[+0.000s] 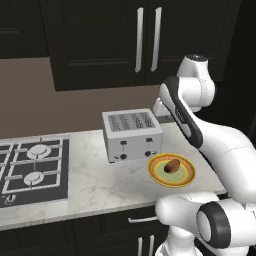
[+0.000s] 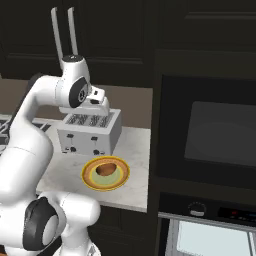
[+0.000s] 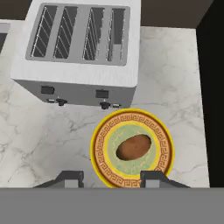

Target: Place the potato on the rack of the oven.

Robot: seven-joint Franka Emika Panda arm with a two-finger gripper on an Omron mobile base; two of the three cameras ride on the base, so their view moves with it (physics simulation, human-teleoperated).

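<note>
A small brown potato, matte and oval, lay in the middle of a round plate with a yellow rim, a dark patterned band and a pale green centre. The plate sat flat on a white marble counter veined with grey, just in front of a boxy silver toaster with four long slots on top and small dark knobs along its front face. From the camera on the hand, the gripper hung above the near edge of the plate, its two dark fingertips spread wide apart and holding nothing, well clear of the potato. In the left base view the white, smooth-shelled arm curved up over the counter beside the toaster, and a black gas hob with round burners and a grid of bars lay at the counter's left end. In the right base view the oven stood to the right of the counter, low in a tall black built-in unit, with its glass door open and a control strip above it. Dark cabinets with long pale metal handles hung above the counter.
</note>
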